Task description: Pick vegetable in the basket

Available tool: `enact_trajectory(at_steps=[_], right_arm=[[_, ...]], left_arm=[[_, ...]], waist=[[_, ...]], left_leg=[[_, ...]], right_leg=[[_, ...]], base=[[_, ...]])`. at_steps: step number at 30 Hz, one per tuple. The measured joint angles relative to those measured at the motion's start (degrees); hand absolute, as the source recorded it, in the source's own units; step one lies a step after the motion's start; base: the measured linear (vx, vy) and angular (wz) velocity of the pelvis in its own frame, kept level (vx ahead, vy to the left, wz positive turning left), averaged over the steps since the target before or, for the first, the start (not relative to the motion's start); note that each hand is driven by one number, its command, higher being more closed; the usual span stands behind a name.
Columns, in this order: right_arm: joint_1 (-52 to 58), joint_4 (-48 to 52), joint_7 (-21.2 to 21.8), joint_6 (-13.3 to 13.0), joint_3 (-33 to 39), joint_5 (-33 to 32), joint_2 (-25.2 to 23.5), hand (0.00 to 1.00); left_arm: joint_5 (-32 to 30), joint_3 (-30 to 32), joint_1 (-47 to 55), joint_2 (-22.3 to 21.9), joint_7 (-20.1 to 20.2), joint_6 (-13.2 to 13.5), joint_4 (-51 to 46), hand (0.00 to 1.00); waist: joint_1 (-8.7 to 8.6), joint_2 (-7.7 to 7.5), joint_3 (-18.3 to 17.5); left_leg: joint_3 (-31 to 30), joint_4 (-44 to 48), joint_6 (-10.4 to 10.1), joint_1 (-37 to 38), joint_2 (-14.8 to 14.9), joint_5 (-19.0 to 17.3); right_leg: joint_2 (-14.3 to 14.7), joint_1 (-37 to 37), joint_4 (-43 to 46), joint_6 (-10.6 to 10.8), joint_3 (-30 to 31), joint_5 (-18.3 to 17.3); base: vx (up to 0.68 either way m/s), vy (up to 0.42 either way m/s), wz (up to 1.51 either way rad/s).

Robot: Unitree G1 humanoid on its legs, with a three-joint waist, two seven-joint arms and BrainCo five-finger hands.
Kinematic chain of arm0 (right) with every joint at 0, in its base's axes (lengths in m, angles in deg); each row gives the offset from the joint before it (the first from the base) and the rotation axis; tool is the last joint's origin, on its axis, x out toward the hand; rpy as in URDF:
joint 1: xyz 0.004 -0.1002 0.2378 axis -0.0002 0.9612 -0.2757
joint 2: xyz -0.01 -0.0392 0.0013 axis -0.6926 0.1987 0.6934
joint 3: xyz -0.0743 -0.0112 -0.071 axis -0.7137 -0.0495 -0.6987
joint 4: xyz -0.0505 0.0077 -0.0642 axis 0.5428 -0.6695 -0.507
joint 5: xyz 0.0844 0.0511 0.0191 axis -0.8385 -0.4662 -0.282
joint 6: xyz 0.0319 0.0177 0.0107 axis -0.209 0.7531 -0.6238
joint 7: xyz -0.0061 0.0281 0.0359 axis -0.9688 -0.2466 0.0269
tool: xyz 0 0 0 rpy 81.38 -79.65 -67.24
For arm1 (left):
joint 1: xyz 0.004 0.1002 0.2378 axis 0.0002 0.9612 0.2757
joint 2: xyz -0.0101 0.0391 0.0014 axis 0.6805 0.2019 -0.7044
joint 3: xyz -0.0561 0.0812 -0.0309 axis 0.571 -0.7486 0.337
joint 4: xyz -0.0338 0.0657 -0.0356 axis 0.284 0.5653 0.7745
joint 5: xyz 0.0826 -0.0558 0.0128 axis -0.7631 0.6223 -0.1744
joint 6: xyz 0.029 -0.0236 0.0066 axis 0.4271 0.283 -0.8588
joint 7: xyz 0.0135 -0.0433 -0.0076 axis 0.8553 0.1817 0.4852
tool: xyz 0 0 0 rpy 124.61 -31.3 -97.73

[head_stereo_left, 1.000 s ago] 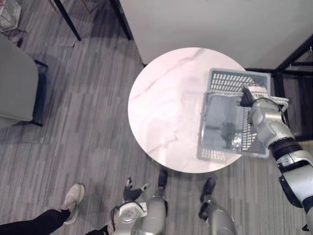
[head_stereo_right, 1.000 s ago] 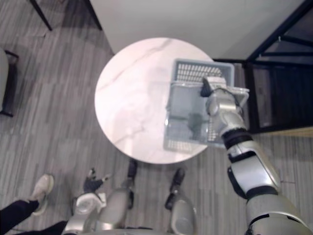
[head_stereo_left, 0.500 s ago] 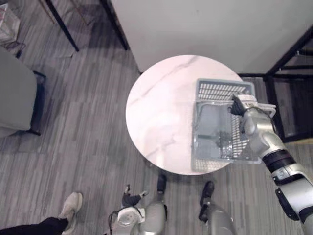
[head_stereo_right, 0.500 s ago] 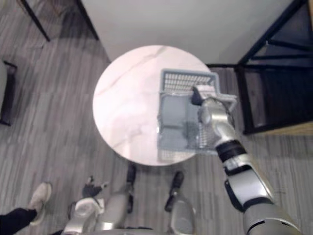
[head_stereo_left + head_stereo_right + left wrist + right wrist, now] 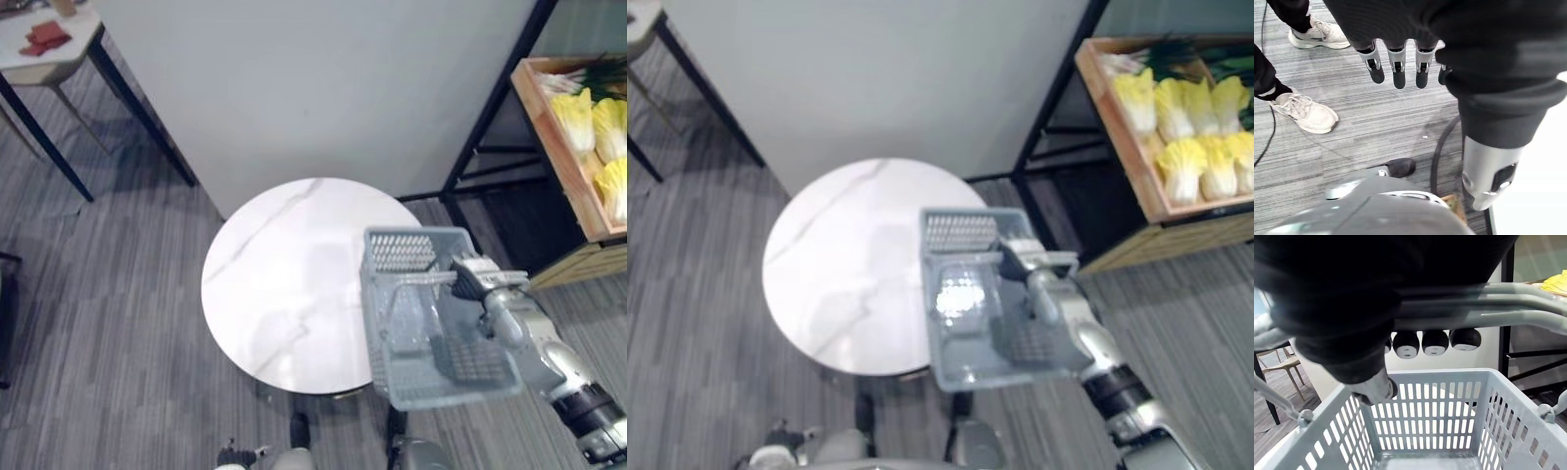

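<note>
Closest in, the left robot hand (image 5: 1396,68) hangs low over the grey plank floor with its fingers straight and slack, nothing in it. Just past it are two white sneakers (image 5: 1312,115) under dark trouser legs, so a person is standing right there.

Next up is one grey plastic basket (image 5: 400,252). The right robot hand (image 5: 473,284) has its fingers curled tight around the handle (image 5: 1474,308), and the wrist view shows them wrapped over the bar with the slotted walls hanging below. The basket sits over the right edge of the round white bench (image 5: 284,284). Its far part overlaps the top and its near part sticks out past the edge. It's not touching the bench but hanging above it.

Beyond the bench's far right edge, well apart from the basket, there's one wooden crate (image 5: 551,147) on a black metal rack (image 5: 482,117). That's where the veg is: pale yellow cabbages (image 5: 1181,166), six or seven of them, packed too tight for a firm count, plus some green stalks (image 5: 1185,44) at the crate's far end. One slanted black post of the rack stands between the bench and the crate.

A white wall panel (image 5: 323,88) runs along behind the bench. Off past the far left edge is one small side table (image 5: 54,64) with something red (image 5: 44,37) on it.
</note>
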Motion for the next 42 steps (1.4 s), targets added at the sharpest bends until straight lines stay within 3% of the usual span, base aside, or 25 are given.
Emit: enact_trajectory(at_steps=[5, 12, 14, 15, 16, 18, 22, 23, 24, 25, 26, 28, 29, 33, 35, 36, 37, 38, 40, 42], right_arm=[[5.72, 0.11, 0.04, -1.22, 2.62, 0.03, 0.59, 1.0], [7.99, 0.46, -0.64, -1.55, 6.0, 0.08, 0.58, 1.0], [7.55, 0.02, -0.84, -1.71, 5.99, 0.23, 0.57, 1.0], [6.49, -1.22, -1.36, -1.77, 5.96, 0.56, 0.52, 1.0], [5.99, -1.64, -1.39, -1.79, 5.96, 0.56, 0.47, 1.0], [6.22, -3.16, -2.04, -1.24, 6.25, 0.63, 0.02, 1.0], [10.22, -2.73, -3.15, 0.28, 16.43, 1.83, -4.41, 1.0], [10.76, -2.56, -3.91, 1.36, 19.33, 1.8, -5.74, 1.0], [10.96, -2.54, -4.61, 3.07, 21.17, 1.8, -6.91, 1.0], [11.07, -2.54, -4.93, 3.77, 21.7, 1.8, -7.37, 1.0], [10.93, -2.6, -5.37, 4.81, 21.94, 1.79, -7.92, 1.0], [11.02, -2.92, -5.39, 4.95, 22.0, 1.77, -8.19, 1.0], [11.04, -2.94, -5.62, 5.04, 23.13, 2.27, -9.3, 1.0], [9.26, -2.94, -6.67, 4.98, 24.54, 2.88, -11.02, 1.0], [9.55, -2.85, -6.73, 4.79, 24.74, 2.89, -11.37, 1.0], [10.64, -2.84, -6.75, 4.82, 25.64, 2.9, -11.86, 1.0], [11.35, -2.46, -7.02, 5.01, 26.59, 2.96, -13.27, 1.0], [11.99, -2.06, -7.33, 5.01, 26.76, 3.09, -13.5, 1.0], [13.19, -1.89, -7.45, 5.07, 26.8, 3.51, -14.26, 1.0], [13.59, -1.69, -7.46, 5.2, 27.48, 4.32, -14.01, 1.0]], left_arm=[[-2.35, 1.54, 1.17, -0.12, 1.33, -0.69, 2.11, 0.0], [-4.44, 1.93, 2.15, -1.92, 1.3, -1.06, 4.33, 0.0], [-4.77, 1.91, 2.19, -2.2, 1.3, -0.98, 4.81, 0.0], [-4.98, 2.16, 2.61, -2.72, 1.3, -1.07, 5.07, 0.0], [-5.11, 2.34, 2.87, -3.02, 1.31, -1.09, 5.11, 0.0], [-5.26, 2.67, 3.05, -3.31, 1.34, -1.11, 5.16, 0.0], [-5.79, 4.26, 2.74, -2.88, 1.06, -1.22, 4.97, 0.0], [-5.88, 5.25, 2.67, -2.78, 0.47, -1.3, 4.9, 0.0], [-6.04, 6.43, 2.47, -2.8, 0.2, -2.12, 5.06, 0.0], [-6.29, 6.76, 2.37, -2.78, 0.07, -2.58, 5.19, 0.0], [-8.06, 7.94, 2.23, -2.88, -0.33, -3.12, 5.17, 0.0], [-8.63, 8.53, 2.35, -2.38, -0.3, -3.35, 5.22, 0.0], [-8.71, 8.48, 2.53, -1.65, -0.26, -3.34, 5.16, 0.0], [-9.95, 8.44, 2.48, -1.17, 0.1, -3.26, 4.81, 0.0], [-10.82, 8.53, 2.01, -0.99, 0.32, -3.26, 4.99, 0.0], [-10.87, 8.56, 1.36, -1.53, 0.58, -3.46, 5.65, 0.0], [-11.01, 8.68, 1.15, -1.87, 0.69, -3.19, 6.28, 0.0], [-11.09, 8.4, 1.14, -1.64, 0.64, -3.1, 6.12, 0.0], [-11.9, 7.65, 1.25, -0.31, 0.54, -3.35, 6.12, 0.0], [-11.99, 7.32, 0.88, -0.09, 0.16, -3.35, 6.05, 0.0]], waist=[[-0.65, 1.37, -0.88], [-1.27, 3.26, -1.31], [-0.36, 3.45, -1.38], [0.51, 3.68, -1.28], [0.66, 3.91, -1.17], [0.51, 3.03, -0.65], [-1.62, 1.2, 0.36], [-1.68, 0.07, 0.88], [-1.73, -0.15, 1.04], [-1.76, 0.65, 0.86], [-1.46, 0.53, 1.54], [-1.6, 0.71, 1.69], [-1.54, 0.22, 1.51], [-1.27, -1.25, 1.22], [-1.47, -1.64, 1.34], [-1.17, -1.26, 1.06], [-0.5, -0.44, 0.25], [-0.72, -1.01, 0.25], [-0.73, -3.44, -1.1], [-1.18, -3.07, -1.6]], left_leg=[[-0.01, 0.42, -0.21, -0.08, 0.36, -0.34], [-0.65, 14.49, -0.08, -4.81, 0.77, -8.23], [-7.01, 17.55, -0.31, -5.9, -0.26, -10.25], [-12.77, 19.9, -0.7, -6.32, -0.89, -13.64], [-14.33, 20.87, -0.67, -6.33, -1.06, -15.38], [-12.58, 24.67, 0.36, -6.39, -2.17, -18.5], [-8.01, 31.7, 3.24, -8.76, -4.17, -22.02], [-5.44, 34.02, 4.43, -9.91, -4.6, -23.12], [-2.55, 34.36, 5.45, -10.29, -4.42, -23.15], [-0.92, 33.16, 6.82, -10.16, -3.22, -22.29], [4.5, 30.21, 8.09, -9.03, -1.37, -20.62], [6.68, 27.94, 8.29, -7.68, -0.42, -19.34], [10.45, 24.36, 8.87, -5.21, 0.09, -17.32], [18.28, 25.36, 9.08, -5.01, 1.94, -16.79], [18.91, 26.53, 8.8, -5.07, 2.06, -16.71], [17.23, 23.21, 8.04, -4.56, 2.0, -16.22], [20.88, 19.91, 6.87, -3.62, 3.84, -14.21], [21.76, 19.01, 6.55, -3.19, 3.63, -13.47], [25.21, 17.47, 5.75, -2.88, 3.84, -12.01], [25.53, 16.93, 4.51, -3.76, 4.34, -10.04]], right_leg=[[0.37, 0.24, -0.39, -0.03, 0.05, 0.01], [0.33, 0.23, 0.52, -0.03, 2.54, 0.02], [0.52, -1.51, 1.5, 0.26, 5.31, 0.22], [1.52, -3.3, 2.34, 0.55, 8.76, 0.76], [1.84, -3.89, 2.63, 0.84, 10.07, 1.01], [2.05, -4.99, 4.07, 1.57, 14.01, 1.5], [0.61, -6.83, 4.64, 3.51, 18.83, 2.82], [0.05, -8.05, 3.61, 2.45, 20.21, 2.88], [-1.23, -8.55, 1.69, -1.8, 17.18, 0.27], [-2.04, -8.97, 1.71, -4.68, 13.59, -1.61], [-4.19, -12.36, 11.45, -5.38, 3.12, -1.89], [-4.63, -12.13, 18.7, -6.09, -1.03, -2.77], [-6.19, -9.4, 26.26, -6.85, -3.94, -4.03], [-12.1, -6.02, 34.46, -7.15, -9.0, -7.48], [-11.1, -6.44, 32.9, -6.17, -9.82, -6.49], [-7.88, -5.62, 26.97, -5.58, -8.32, -5.39], [-7.46, -4.77, 28.58, -7.04, -6.56, -8.3], [-8.56, -5.14, 32.32, -7.12, -6.39, -10.01], [-11.03, -3.88, 32.09, -3.92, -6.17, -11.07], [-8.66, -3.77, 27.33, -2.28, -6.37, -11.05]], base=[[0.0, 0.001, -0.01], [-0.02, 0.029, -0.15], [-0.04, 0.062, -0.77], [-0.02, 0.066, -1.01], [-0.05, 0.137, -1.27], [-0.09, 0.195, -0.94], [-0.13, 0.211, -0.57], [-0.18, 0.258, -0.99], [-0.17, 0.268, -1.11], [-0.21, 0.321, -1.54], [-0.13, 0.213, -1.28], [-0.11, 0.169, -1.13], [-0.09, 0.133, -1.04], [-0.11, 0.005, -1.11], [-0.15, -0.073, -1.08], [-0.2, -0.097, -1.15], [-0.21, -0.12, -1.12], [-0.19, -0.15, -1.01], [-0.11, -0.203, -0.9], [-0.11, -0.26, -0.68]])
